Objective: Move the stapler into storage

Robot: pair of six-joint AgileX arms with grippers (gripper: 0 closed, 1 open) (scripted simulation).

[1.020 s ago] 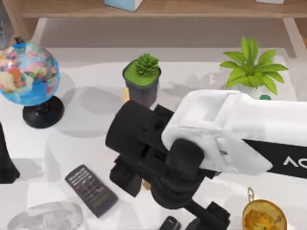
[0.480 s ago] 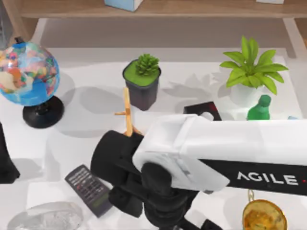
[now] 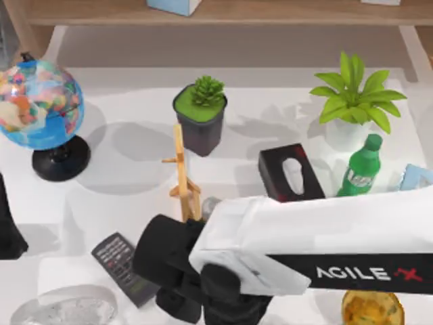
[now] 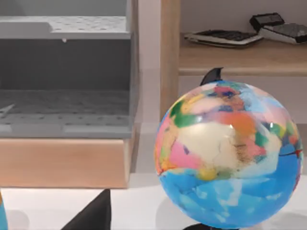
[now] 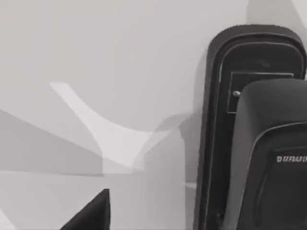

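The stapler (image 5: 254,129) is a black body with a rounded end and a thin grey edge, lying on the white table close under my right wrist camera. A dark fingertip (image 5: 91,213) of the right gripper shows at that picture's edge, apart from the stapler. From above, my right arm (image 3: 304,244) reaches in from the right, and its black wrist (image 3: 179,267) hangs over the table's front middle, covering the stapler. My left arm (image 3: 7,227) is parked at the left edge. A grey open storage compartment (image 4: 62,72) sits on a wooden base left of the globe (image 4: 230,153).
A flat black remote (image 3: 125,267) lies just left of the right wrist. A wooden stand (image 3: 181,176), potted succulent (image 3: 201,112), black tissue box (image 3: 291,172), green bottle (image 3: 360,169) and leafy plant (image 3: 355,95) stand behind. A gold object (image 3: 372,308) sits front right.
My right arm has swung left and toward the table's front edge, uncovering the tissue box and green bottle. The small black object seen at the front edge is now under the arm.
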